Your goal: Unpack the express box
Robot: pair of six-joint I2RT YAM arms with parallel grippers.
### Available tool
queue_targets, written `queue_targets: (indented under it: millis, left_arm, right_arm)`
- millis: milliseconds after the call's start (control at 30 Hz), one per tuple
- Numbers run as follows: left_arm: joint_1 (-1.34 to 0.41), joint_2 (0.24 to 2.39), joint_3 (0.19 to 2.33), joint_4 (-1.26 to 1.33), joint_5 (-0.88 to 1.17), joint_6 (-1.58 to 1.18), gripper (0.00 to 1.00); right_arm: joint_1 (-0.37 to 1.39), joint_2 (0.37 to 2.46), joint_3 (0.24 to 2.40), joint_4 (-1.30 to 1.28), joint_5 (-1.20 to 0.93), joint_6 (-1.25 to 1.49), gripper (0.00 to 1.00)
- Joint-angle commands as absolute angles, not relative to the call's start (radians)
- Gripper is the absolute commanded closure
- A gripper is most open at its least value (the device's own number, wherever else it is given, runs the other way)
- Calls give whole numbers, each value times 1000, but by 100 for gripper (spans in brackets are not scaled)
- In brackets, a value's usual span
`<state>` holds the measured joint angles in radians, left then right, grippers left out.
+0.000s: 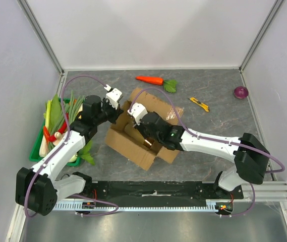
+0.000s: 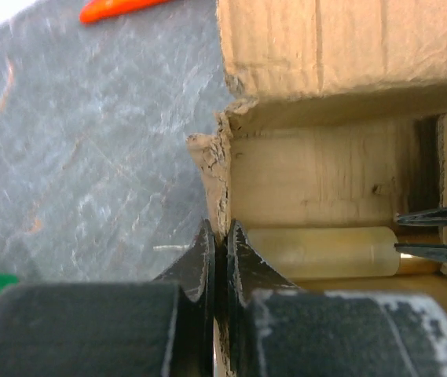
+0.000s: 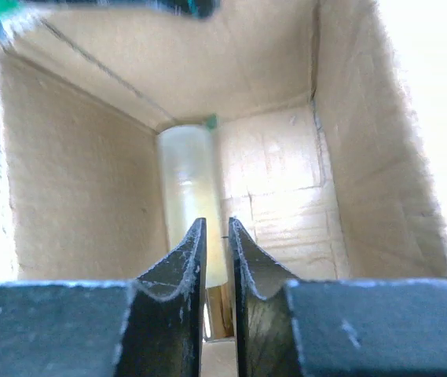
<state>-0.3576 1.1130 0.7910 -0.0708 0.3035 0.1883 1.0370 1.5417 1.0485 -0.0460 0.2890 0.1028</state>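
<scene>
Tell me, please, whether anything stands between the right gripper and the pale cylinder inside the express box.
Nothing visible does. The right gripper is inside the open express box, its narrowly parted fingers pointing straight at the near end of the pale cylinder. The left gripper pinches the box's wall, clear of that path.

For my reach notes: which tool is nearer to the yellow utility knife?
Right. The right tool is inside the express box, the yellow utility knife beyond its right side; the left tool clamps the box's left wall, farther away.
</scene>
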Motion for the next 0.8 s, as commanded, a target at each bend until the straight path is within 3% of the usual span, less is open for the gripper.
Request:
queue_targets:
  millis: [0,167,500,767]
  left_arm:
    - [-356,1153,905,-124,229,112,96]
    - [-356,1160,920,-138,245,118,96]
    - [-356,1114,862,-61,304,135,98]
    - [-356,1121,853,-32,302,112,98]
  right_arm:
    - [1037,1503,1104,66,330,146,79]
    - [1008,1512,1123,58,295,158,78]
    - [999,1632,1167,-164,91,87,59]
    - [1000,1722,1203,-276,80,84,53]
